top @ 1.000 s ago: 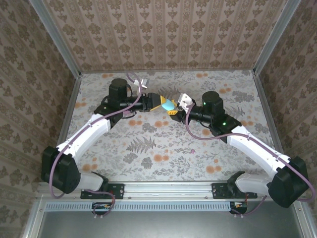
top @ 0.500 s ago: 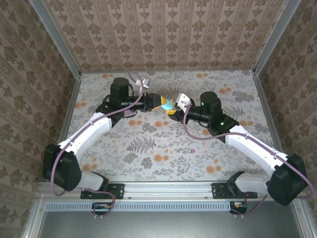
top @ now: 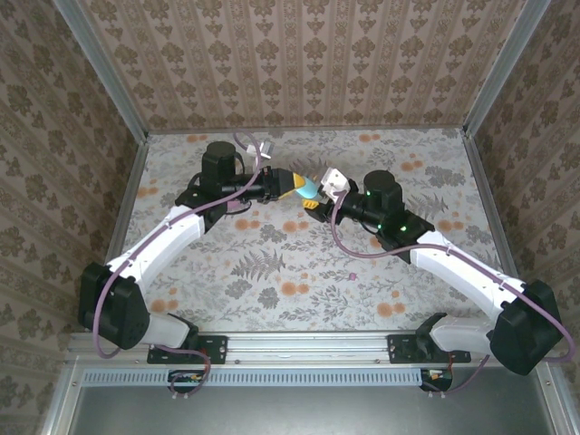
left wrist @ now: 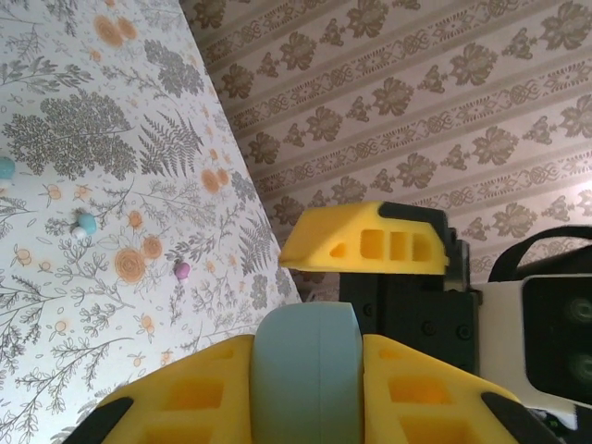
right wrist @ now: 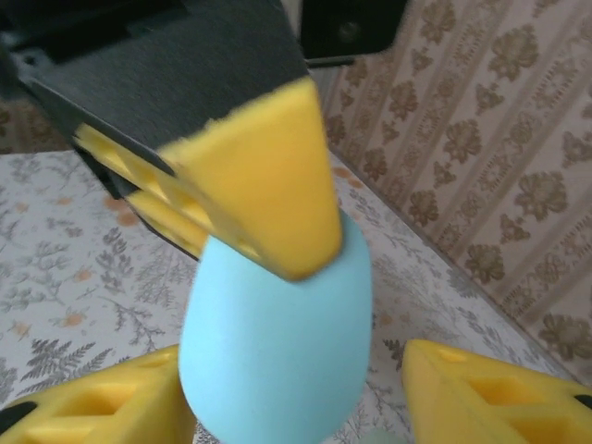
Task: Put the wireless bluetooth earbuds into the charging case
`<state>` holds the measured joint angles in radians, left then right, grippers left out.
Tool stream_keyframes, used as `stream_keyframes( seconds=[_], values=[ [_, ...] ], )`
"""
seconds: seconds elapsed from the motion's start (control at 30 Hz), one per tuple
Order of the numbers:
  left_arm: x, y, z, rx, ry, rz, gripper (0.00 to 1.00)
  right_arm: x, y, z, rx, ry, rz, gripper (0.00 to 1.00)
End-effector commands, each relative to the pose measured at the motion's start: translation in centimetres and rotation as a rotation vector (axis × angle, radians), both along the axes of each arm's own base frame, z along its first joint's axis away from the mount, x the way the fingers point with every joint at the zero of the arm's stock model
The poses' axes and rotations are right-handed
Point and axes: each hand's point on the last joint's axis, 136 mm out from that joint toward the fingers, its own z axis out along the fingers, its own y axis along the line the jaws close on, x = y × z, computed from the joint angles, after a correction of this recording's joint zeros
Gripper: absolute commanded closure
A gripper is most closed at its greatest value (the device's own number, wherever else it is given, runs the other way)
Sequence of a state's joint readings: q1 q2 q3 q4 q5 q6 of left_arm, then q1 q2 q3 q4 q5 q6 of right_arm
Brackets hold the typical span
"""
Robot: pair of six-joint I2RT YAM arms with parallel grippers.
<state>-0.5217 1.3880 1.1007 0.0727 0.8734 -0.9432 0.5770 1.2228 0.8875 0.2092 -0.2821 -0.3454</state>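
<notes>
Top external view: the left gripper (top: 297, 187) and right gripper (top: 314, 194) meet tip to tip above the far middle of the flower-patterned table (top: 272, 263), clear of its surface.
Task thing: a pale-blue egg-shaped plastic charging case (top: 309, 188), held in the air between the two tips.
Left pincer: pinching the case, one yellow moulded finger (left wrist: 185, 393) pressed against each flank (the left wrist view shows both flush on it).
Right pincer: spread; its two yellow fingers (right wrist: 490, 393) stand either side of the case's rounded end. Table shows in the gap on one side; on the other, touching or not cannot be told.
Case surface: smooth, matt, one even colour; narrower where the left gripper's finger covers it, fuller toward the right wrist camera.
Lid: open or shut cannot be told.
Table bits: two tiny pale-teal blobs (left wrist: 85, 222) and a pinkish blob (left wrist: 182, 269) lie apart on the pattern (too small to name).
</notes>
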Motion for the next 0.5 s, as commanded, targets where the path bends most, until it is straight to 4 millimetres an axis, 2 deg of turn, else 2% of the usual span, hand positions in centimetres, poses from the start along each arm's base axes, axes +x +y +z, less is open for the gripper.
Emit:
stream_keyframes(
  seconds=[0.0, 0.13, 0.27, 0.47],
  values=[
    [0.3, 0.7, 2.7, -0.060, -0.048, 0.061, 0.90, 0.3, -1.1, 1.5, 0.074, -0.062, -0.075, 0.38],
    [0.8, 1.3, 3.0, -0.083, -0.033, 0.102, 0.90, -0.9, -0.8, 1.9, 0.099, -0.107, -0.019, 0.35],
    [0.7, 1.4, 3.0, -0.090, -0.023, 0.099, 0.90, -0.7, -0.6, 2.1, 0.087, -0.127, -0.013, 0.37],
    [0.7, 1.3, 3.2, -0.104, -0.016, 0.097, 0.90, 0.2, 0.5, 3.5, 0.135, -0.151, 0.009, 0.40]
  ],
)
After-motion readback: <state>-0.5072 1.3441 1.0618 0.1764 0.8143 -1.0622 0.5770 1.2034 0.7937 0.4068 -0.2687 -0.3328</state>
